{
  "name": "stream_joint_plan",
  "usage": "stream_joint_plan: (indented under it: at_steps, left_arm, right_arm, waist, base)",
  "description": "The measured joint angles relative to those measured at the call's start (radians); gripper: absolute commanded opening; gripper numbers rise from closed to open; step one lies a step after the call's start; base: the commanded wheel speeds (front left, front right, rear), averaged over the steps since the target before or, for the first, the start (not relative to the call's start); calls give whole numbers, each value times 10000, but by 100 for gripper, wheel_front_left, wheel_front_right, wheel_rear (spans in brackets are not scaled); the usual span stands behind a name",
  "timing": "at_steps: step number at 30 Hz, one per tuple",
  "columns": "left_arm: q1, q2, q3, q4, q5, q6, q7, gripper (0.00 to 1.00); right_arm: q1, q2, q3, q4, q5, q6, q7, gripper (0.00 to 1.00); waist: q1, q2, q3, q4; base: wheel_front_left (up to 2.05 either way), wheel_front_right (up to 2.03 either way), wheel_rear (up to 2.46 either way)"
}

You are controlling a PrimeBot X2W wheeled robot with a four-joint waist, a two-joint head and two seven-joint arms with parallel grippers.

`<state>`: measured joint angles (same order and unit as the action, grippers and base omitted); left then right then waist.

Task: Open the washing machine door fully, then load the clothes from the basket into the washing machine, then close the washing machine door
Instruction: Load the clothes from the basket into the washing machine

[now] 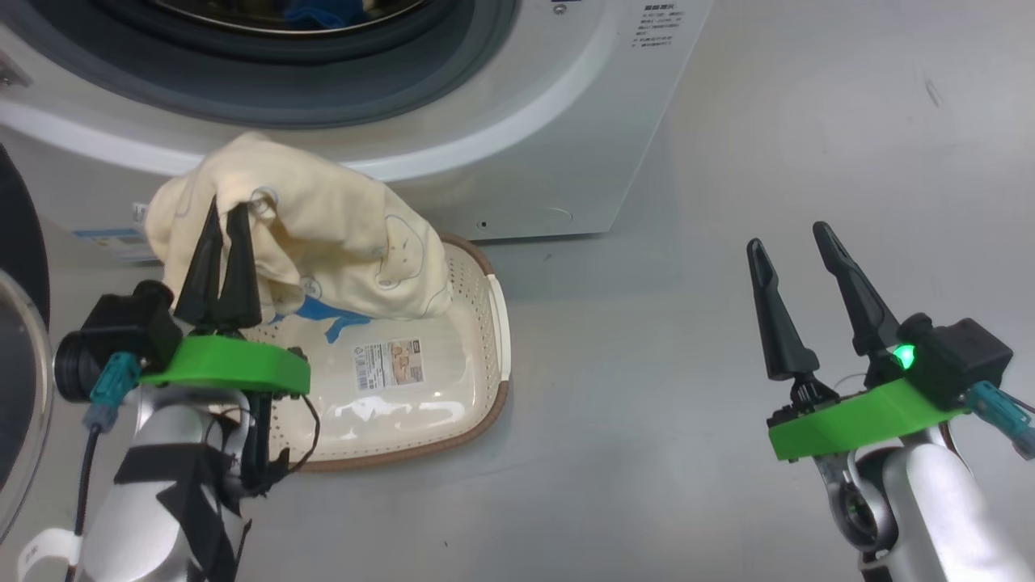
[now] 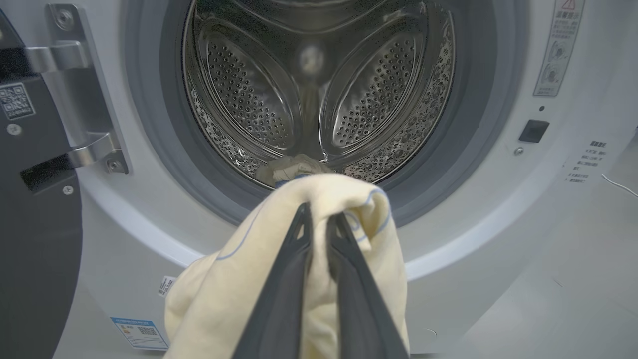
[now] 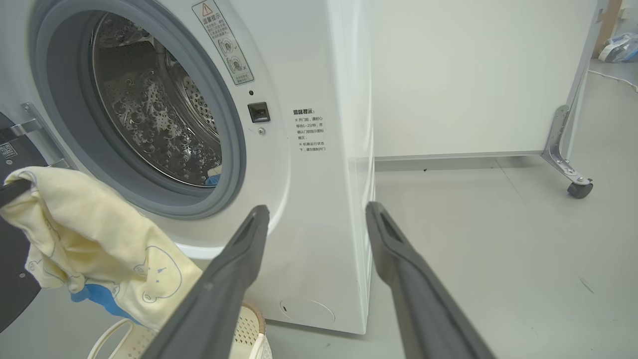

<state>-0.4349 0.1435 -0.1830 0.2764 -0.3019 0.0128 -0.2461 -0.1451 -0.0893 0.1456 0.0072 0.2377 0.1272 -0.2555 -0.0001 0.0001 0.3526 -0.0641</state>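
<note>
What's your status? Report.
Left gripper shut on pale yellow bear-print garment, above cream perforated basket. Right gripper open, empty. Perforated steel drum open ahead, nothing blocking.

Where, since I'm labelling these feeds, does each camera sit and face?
Head view: on the head, looking down at the basket before the washing machine; left gripper shut on a yellow garment, right gripper open.
Left wrist view: on the left wrist, facing the drum; its fingers pinch the garment.
Right wrist view: on the right wrist, facing the machine's front corner; spread fingers.
Shared: garment, machine.
</note>
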Motion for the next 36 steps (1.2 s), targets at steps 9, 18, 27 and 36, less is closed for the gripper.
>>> stream_joint_plan:
  at_steps: [9,18,27,36]
  left_arm:
    - [-2288,343,-17,974,29,-138,696,0]
    - [-4822,740,-36,2324,219,-299,1396,0]
    - [-7199,991,-203,3735,581,-401,1776,0]
    - [-8314,805,-476,4991,631,-472,1760,0]
  right_arm:
    - [-111,4,196,-48,2,0,0,100]
    - [-574,19,293,-59,90,0,0,100]
    - [-679,113,320,-71,180,0,0,100]
    - [-685,305,604,-59,280,0,0,100]
  waist:
    - [0,-1,749,-243]
    - [0,-1,1463,-663]
    - [0,-1,2308,-1173]
    - [1,-1,2928,-1725]
  base:
    - [0,0,0]
    - [0,0,0]
    - [0,0,0]
    - [0,0,0]
